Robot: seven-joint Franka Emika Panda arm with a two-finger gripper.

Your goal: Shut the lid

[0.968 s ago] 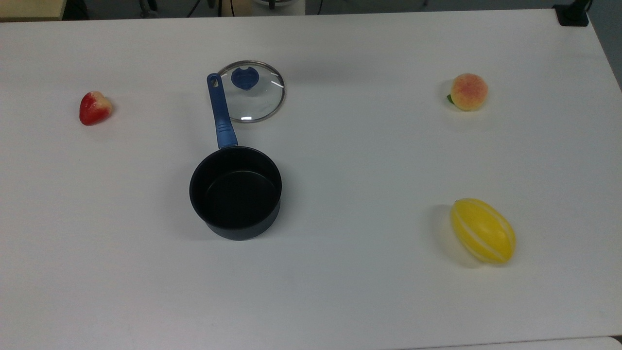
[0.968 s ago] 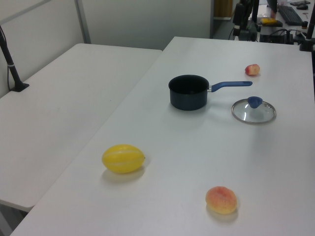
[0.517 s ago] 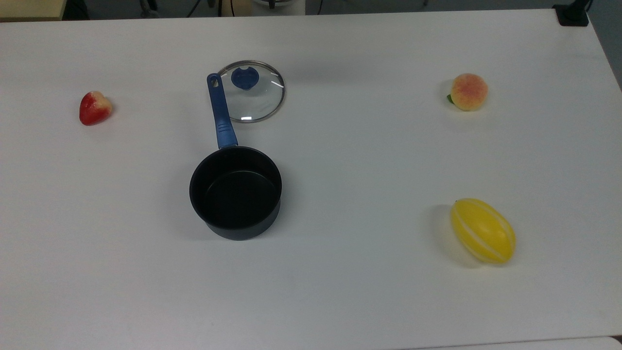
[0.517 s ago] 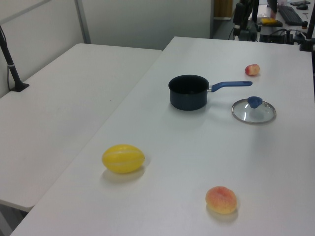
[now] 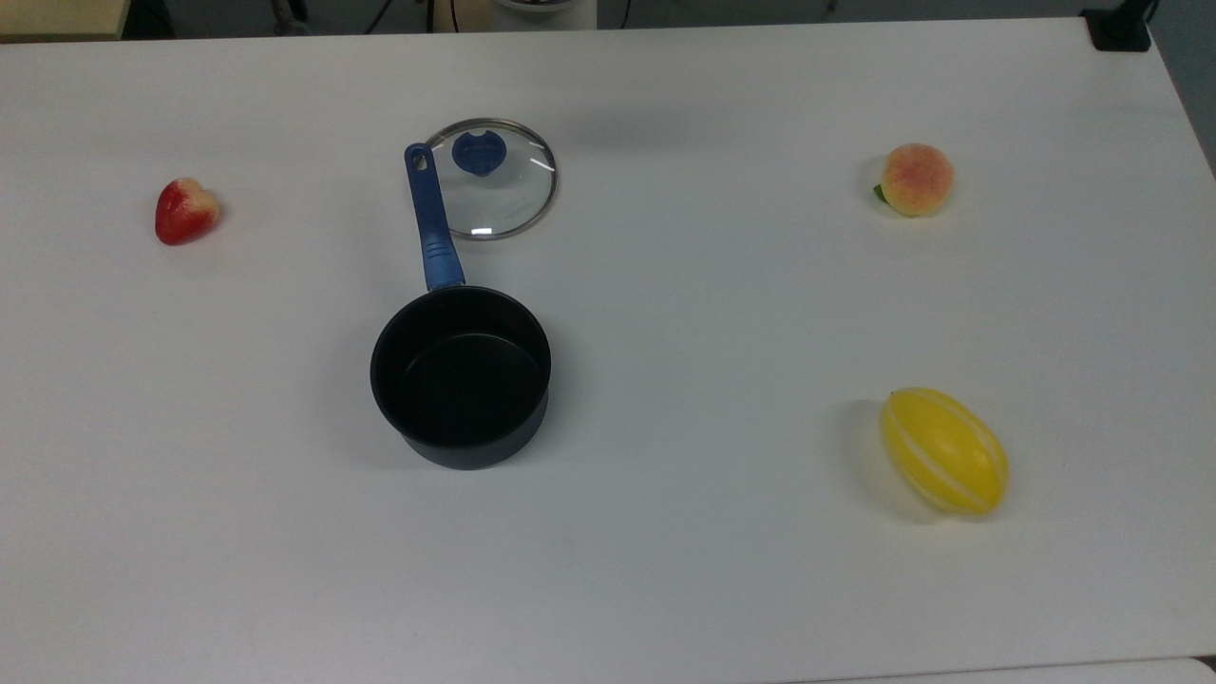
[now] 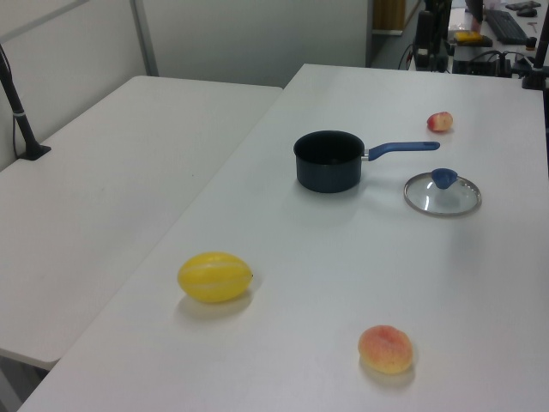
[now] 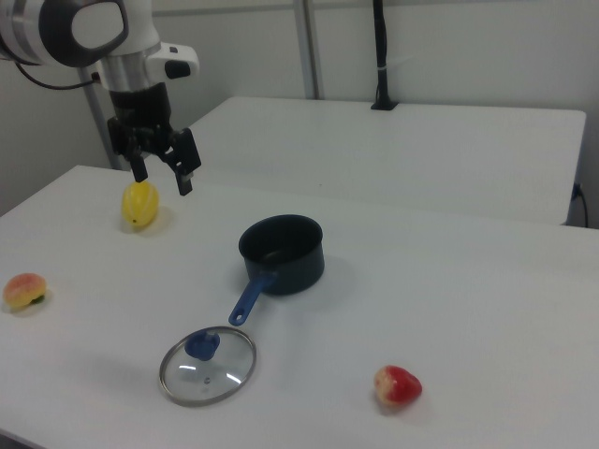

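The lid (image 5: 491, 179) lies flat on the counter (image 5: 665, 570) just beside the pot (image 5: 461, 375) handle; strawberry (image 5: 184, 210), peach (image 5: 916, 179), melon (image 5: 944, 450) well apart; the end effector (image 7: 163, 176) hangs open, empty, above the counter, far from the lid.

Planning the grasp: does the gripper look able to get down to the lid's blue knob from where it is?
Probably yes. The gripper hangs open above the table, and the lid lies flat beside the saucepan handle, knob up with nothing over it.
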